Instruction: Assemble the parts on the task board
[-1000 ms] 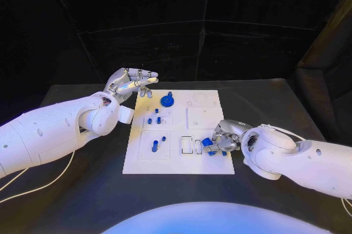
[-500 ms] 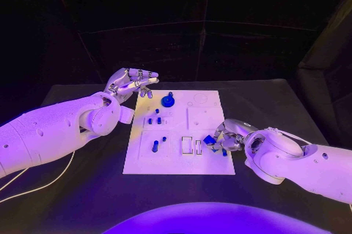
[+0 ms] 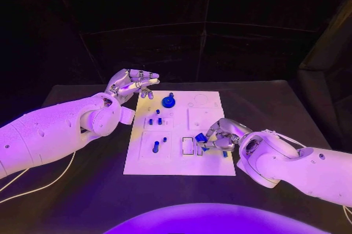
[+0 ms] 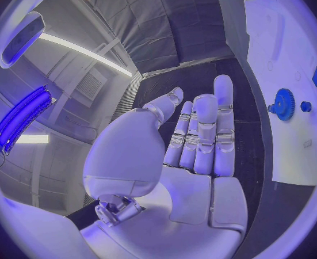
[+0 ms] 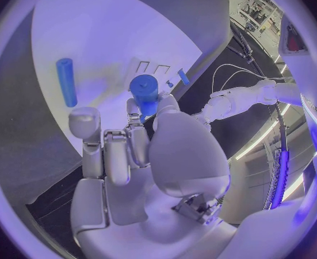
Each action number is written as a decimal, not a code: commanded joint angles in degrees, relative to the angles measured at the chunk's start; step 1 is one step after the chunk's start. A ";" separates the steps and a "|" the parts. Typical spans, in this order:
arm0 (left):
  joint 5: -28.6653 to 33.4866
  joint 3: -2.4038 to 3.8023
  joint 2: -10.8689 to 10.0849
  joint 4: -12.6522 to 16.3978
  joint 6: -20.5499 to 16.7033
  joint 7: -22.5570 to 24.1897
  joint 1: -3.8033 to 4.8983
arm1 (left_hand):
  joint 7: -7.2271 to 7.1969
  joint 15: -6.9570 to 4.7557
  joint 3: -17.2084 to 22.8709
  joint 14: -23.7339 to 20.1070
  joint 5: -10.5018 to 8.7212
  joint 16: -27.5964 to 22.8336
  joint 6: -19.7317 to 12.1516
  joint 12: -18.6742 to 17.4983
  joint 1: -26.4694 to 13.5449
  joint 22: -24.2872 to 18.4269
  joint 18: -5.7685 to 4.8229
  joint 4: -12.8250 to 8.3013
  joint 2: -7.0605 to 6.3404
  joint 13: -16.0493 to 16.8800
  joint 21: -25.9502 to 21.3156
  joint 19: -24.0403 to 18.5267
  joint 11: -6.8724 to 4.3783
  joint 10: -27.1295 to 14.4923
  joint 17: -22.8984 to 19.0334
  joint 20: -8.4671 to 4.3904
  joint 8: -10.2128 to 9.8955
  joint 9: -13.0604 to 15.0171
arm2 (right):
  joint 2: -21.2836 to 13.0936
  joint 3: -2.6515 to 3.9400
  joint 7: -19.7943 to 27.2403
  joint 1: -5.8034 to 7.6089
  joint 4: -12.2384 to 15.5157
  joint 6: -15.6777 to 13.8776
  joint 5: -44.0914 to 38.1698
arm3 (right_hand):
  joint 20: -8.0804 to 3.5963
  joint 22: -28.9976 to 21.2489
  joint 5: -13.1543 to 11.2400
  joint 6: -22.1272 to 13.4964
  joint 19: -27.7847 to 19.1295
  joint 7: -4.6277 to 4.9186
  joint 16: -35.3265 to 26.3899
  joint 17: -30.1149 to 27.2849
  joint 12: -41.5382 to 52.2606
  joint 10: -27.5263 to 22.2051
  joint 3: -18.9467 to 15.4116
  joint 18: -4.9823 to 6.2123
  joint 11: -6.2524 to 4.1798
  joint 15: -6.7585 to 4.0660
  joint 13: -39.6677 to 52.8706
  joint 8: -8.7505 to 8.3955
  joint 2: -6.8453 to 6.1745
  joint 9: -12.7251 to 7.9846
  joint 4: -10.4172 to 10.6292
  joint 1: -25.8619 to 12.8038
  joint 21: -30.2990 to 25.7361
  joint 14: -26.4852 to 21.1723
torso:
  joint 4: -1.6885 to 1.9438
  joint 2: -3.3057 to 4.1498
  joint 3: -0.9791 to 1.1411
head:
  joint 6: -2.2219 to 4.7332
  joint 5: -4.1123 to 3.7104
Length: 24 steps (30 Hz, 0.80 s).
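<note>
The right hand (image 3: 217,137) hangs over the near right part of the task board (image 3: 205,165), pinching a short blue cylinder (image 5: 144,91) between thumb and fingertips, just beside two rectangular slots (image 3: 192,145). A blue peg (image 5: 65,81) lies loose on the board near it. The left hand (image 3: 133,83) hovers off the board's far left corner, fingers straight and empty. A blue gear (image 3: 169,101) stands close to it, with small blue pieces (image 3: 155,147) further along the left side.

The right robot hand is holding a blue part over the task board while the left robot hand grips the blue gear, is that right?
Not quite. The right robot hand does hold a blue part over the task board, but the head view shows the left robot hand holding nothing; the blue gear sits on the board.
</note>
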 commanded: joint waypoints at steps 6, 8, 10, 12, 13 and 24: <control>0.19 0.05 0.15 0.12 0.77 0.10 0.08 | 0.14 -0.12 -0.48 -0.45 -0.19 -0.24 -0.16 0.43 0.32 -0.18 0.79 -0.05 0.47 0.04 -0.50 -0.32 0.04 -0.29 -0.16 0.10 0.43 0.00 | 3.26 0.04 -2.75 0.11 -1.90 5.45 2.39 | -0.21 0.33 -1.34 2.04 0.39 -1.14 0.42 9.14 -0.01 0.60 -1.42 -0.84 -0.36 -0.63 0.42 1.58 1.05 3.02 1.98 -2.42 0.46 5.03 | -0.12 0.03 0.00 | -0.04 0.36; 0.19 0.05 0.20 0.12 0.80 0.09 0.08 | 0.14 -0.12 -0.48 -0.45 -0.19 -0.24 -0.16 0.43 0.32 -0.18 0.79 -0.05 0.47 0.04 -0.50 -0.32 0.04 -0.29 -0.16 0.10 0.43 0.00 | 3.97 0.05 -3.43 0.11 -2.32 5.69 2.37 | -0.27 0.34 -1.63 2.23 0.40 -1.24 0.44 9.21 0.00 0.69 -1.73 -0.84 -0.44 -0.69 0.50 1.66 1.20 3.24 2.22 -2.89 0.47 5.04 | -0.13 0.05 0.01 | 0.04 0.45; 0.19 0.05 0.25 0.14 0.83 0.07 0.08 | 0.14 -0.12 -0.48 -0.45 -0.19 -0.24 -0.16 0.43 0.32 -0.18 0.79 -0.05 0.47 0.04 -0.50 -0.32 0.04 -0.29 -0.16 0.10 0.43 0.00 | 4.62 0.05 -4.03 0.12 -2.70 5.94 2.26 | -0.32 0.36 -1.85 2.37 0.41 -1.32 0.47 9.29 -0.02 0.75 -1.97 -0.84 -0.51 -0.75 0.55 1.73 1.42 3.44 2.33 -3.29 0.48 5.06 | -0.06 0.07 0.01 | -0.03 0.44; 0.19 0.05 0.28 0.14 0.86 0.05 0.08 | 0.14 -0.12 -0.48 -0.45 -0.19 -0.24 -0.16 0.43 0.32 -0.18 0.79 -0.05 0.47 0.04 -0.50 -0.32 0.04 -0.29 -0.16 0.10 0.43 0.00 | 5.28 0.05 -4.48 0.12 -3.01 6.12 2.16 | -0.36 0.36 -2.01 2.52 0.41 -1.40 0.48 9.32 -0.02 0.81 -2.13 -0.84 -0.57 -0.80 0.59 1.80 1.58 3.60 2.36 -3.56 0.47 5.06 | -0.04 0.07 0.01 | -0.04 0.55; 0.19 0.05 0.30 0.13 0.87 0.05 0.08 | 0.14 -0.12 -0.48 -0.45 -0.19 -0.24 -0.16 0.43 0.32 -0.18 0.79 -0.05 0.47 0.04 -0.50 -0.32 0.04 -0.29 -0.16 0.10 0.43 0.00 | 5.57 0.05 -4.66 0.12 -3.13 6.14 2.08 | -0.37 0.35 -2.04 2.56 0.41 -1.42 0.48 9.32 -0.01 0.82 -2.16 -0.83 -0.59 -0.81 0.61 1.82 1.61 3.63 2.37 -3.61 0.47 5.06 | -0.07 0.04 0.01 | -0.07 0.60; 0.19 0.05 0.39 0.07 0.95 0.00 0.08 | 0.14 -0.12 -0.48 -0.45 -0.19 -0.24 -0.16 0.43 0.32 -0.18 0.79 -0.05 0.47 0.04 -0.50 -0.32 0.04 -0.29 -0.16 0.10 0.43 0.00 | 7.03 0.06 -5.41 0.12 -3.54 4.37 0.02 | -0.53 0.31 -2.62 3.10 0.39 -1.70 0.46 9.30 0.28 1.14 -2.84 -0.82 -0.82 -0.99 1.10 2.12 1.81 4.24 2.36 -4.40 0.43 5.05 | -0.20 0.03 0.02 | -0.03 1.01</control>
